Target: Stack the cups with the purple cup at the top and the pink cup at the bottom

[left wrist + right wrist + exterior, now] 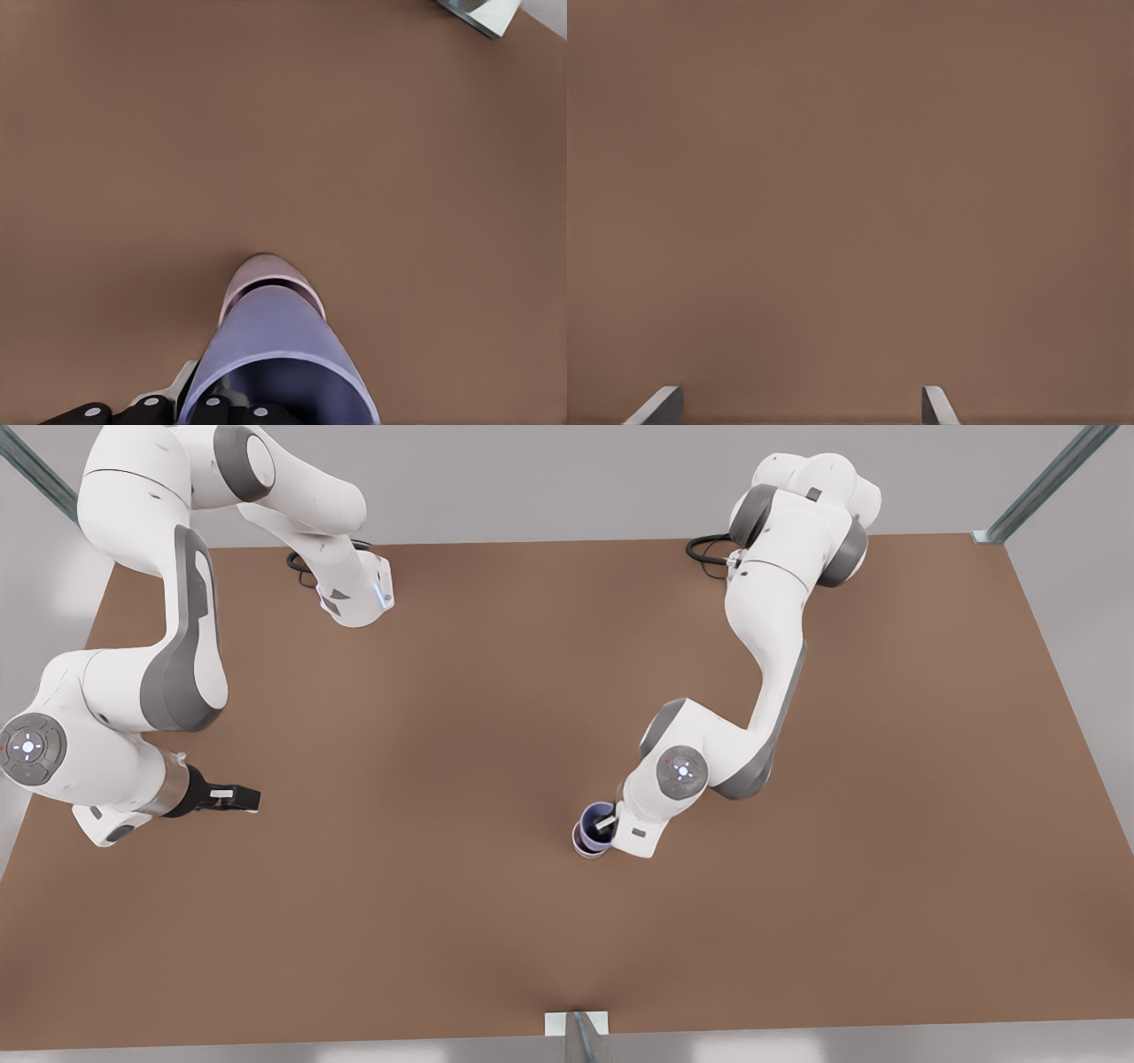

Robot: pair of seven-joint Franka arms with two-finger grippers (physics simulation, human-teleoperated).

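The brown surface (443, 824) is seen under both arms. The right tool (239, 796) is held released over bare surface at the front view's left. The left tool (605, 824) is seemingly clenched on the purple cup (276, 350), nested in the pink cup (257, 273), right of centre.

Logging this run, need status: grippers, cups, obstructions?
Left gripper on purple cup, nested in pink cup. Right gripper open, waiting apart. Table unobstructed.
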